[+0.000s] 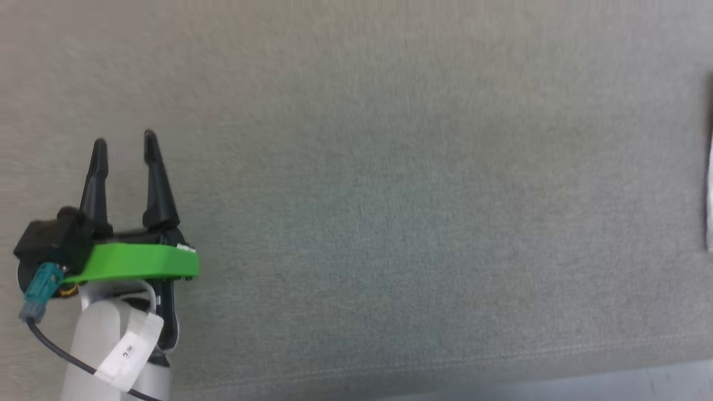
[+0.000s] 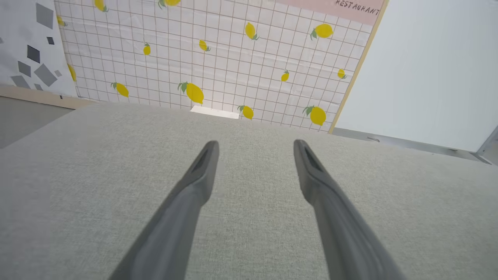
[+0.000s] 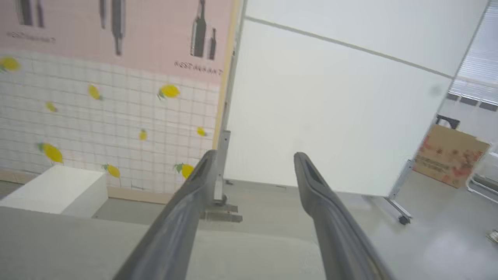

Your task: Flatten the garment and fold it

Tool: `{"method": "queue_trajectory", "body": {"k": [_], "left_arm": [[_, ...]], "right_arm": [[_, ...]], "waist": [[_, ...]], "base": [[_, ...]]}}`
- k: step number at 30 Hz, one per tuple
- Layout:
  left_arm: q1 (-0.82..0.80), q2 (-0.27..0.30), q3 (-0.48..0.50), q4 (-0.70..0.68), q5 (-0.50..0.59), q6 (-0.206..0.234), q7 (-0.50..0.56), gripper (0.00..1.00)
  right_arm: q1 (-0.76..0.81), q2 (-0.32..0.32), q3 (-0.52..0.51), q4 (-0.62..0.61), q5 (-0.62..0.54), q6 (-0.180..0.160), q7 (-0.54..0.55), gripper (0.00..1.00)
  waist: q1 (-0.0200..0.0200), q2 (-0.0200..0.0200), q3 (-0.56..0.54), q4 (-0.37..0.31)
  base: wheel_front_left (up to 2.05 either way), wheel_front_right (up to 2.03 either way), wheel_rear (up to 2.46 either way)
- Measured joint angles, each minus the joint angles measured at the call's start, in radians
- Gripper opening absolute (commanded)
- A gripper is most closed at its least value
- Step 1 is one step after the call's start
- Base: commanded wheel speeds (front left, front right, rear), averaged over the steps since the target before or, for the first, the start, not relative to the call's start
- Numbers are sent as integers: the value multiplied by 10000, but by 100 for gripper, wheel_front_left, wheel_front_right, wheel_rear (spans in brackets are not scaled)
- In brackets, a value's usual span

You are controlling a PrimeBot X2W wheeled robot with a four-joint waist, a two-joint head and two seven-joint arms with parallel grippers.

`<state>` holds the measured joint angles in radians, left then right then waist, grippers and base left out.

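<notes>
The left gripper (image 1: 125, 139) hovers over the near left part of the grey table (image 1: 390, 195), its two dark fingers pointing toward the table's far side. The fingers stand wide apart and hold nothing; in the left wrist view, bare grey cloth shows in the gap between them. A green bracket (image 1: 133, 260) crosses the wrist behind the fingers, with a teal plug (image 1: 42, 287) at its left. A white tag (image 1: 129, 348) is wrapped on the pale forearm.

The right gripper (image 3: 255, 153) is also spread wide, with nothing in its grip. It hangs near one edge of the table, and its fingers point out beyond the table toward a white partition (image 3: 330, 116) and the floor (image 3: 447, 233).

At the right edge of the table, in the head view, lies a thin strip cut off by the frame, black at its far end and white nearer. It is blurred, but it is probably the T-shirt (image 1: 709, 195). It lies well apart from the left gripper.

Beyond the table's far side stands a wall with a lemon pattern (image 2: 194, 58). A white box (image 3: 58, 186) stands just off the table at the foot of that wall. A cardboard box (image 3: 447, 159) stands farther from the table, beside the partition.
</notes>
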<state>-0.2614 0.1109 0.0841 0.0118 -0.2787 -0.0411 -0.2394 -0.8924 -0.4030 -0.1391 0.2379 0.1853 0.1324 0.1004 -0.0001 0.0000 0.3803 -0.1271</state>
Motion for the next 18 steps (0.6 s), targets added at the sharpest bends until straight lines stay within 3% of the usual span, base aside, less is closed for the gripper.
{"method": "queue_trajectory", "body": {"k": [4,12,18], "left_arm": [[294,-50,174,196,-65,251,4,100],[832,-146,226,408,-161,610,247,100],[1133,-159,-71,765,-79,642,499,100]], "right_arm": [[570,1014,253,-734,408,0,-1143,100],[3185,2928,424,-1779,508,0,-2596,100],[5348,3459,324,-1753,437,-2,-3028,100]], "waist": [[0,0,-776,166],[0,0,-2182,650],[0,0,-2963,1037]], "base": [[0,0,0],[0,0,0],[0,0,0]]}}
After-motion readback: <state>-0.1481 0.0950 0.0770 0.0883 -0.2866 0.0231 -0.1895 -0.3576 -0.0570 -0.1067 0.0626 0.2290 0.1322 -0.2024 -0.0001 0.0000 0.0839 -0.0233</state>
